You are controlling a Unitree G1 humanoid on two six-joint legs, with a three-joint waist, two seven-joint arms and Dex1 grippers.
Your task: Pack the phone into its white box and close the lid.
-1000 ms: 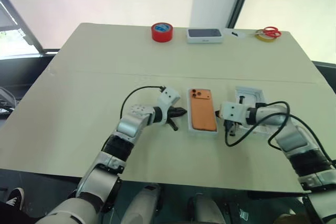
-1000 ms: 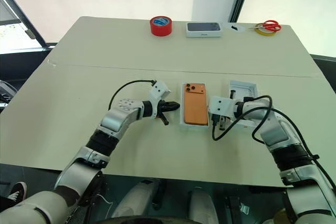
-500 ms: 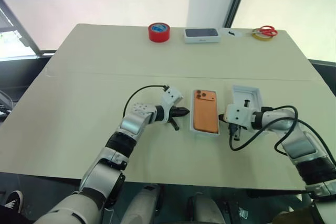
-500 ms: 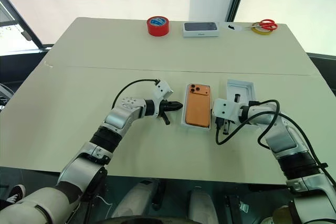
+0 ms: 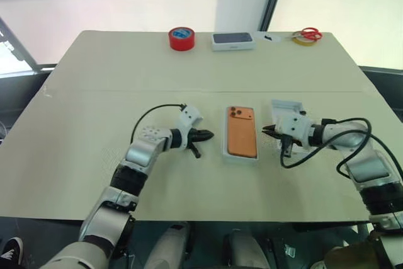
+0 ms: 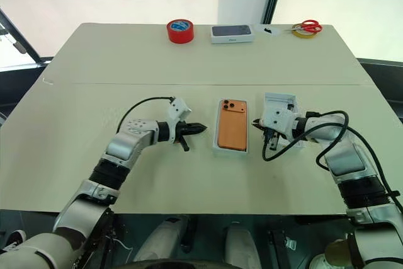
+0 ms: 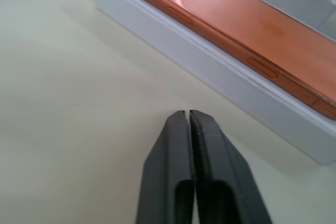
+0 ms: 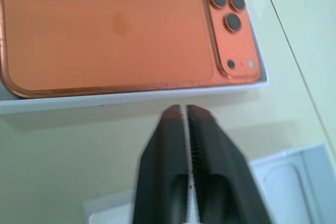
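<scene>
A: The beige table (image 5: 94, 92) carries the phone (image 5: 242, 131), face down in the white box (image 5: 240, 156) at its middle.
B: And the grippers?
A: The left gripper (image 5: 208, 135) sits just left of the phone, the right gripper (image 5: 267, 130) just right of it, apart from it. Both have their fingers nearly together, holding nothing.
B: The lid (image 6: 279, 101)?
A: Right of the phone, under the right arm.
</scene>
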